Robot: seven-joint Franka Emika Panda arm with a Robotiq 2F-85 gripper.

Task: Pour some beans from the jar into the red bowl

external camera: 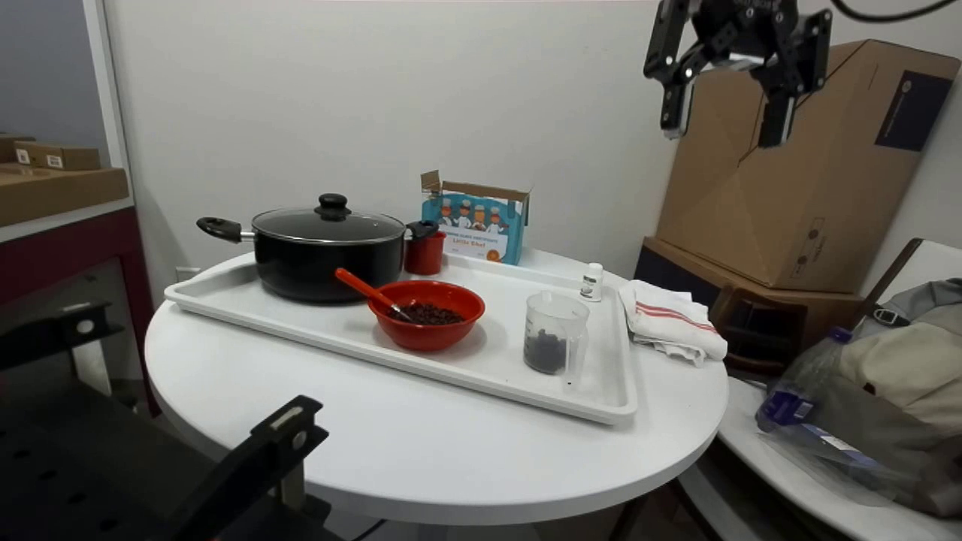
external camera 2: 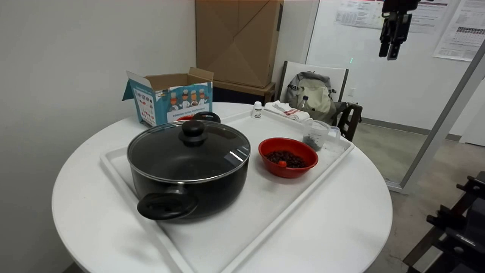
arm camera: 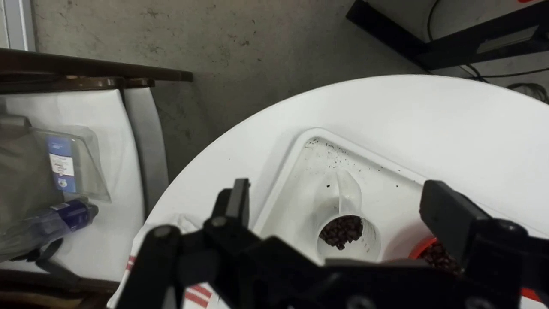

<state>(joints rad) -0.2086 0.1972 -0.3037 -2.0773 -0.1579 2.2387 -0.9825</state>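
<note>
The bowl (external camera: 428, 338) has beans (external camera: 437, 314), so pour's maybe done, can't tell; if not, grab-and-tip's left. The jar (external camera: 555, 330) stands near the bowl, beans inside too; fingers (external camera: 774, 124) hang apart, empty, well above bowl height.

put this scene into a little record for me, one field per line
hand: open, raised, holding nothing
jar: clear, upright on the tray, dark beans inside
red bowl: on the tray, holding more beans and a spoon
black pot: lidded, on the tray
white bottle: upright on the tray
white cloth: folded, red-striped, at the tray's edge
blue box: open-topped, on the table
</note>
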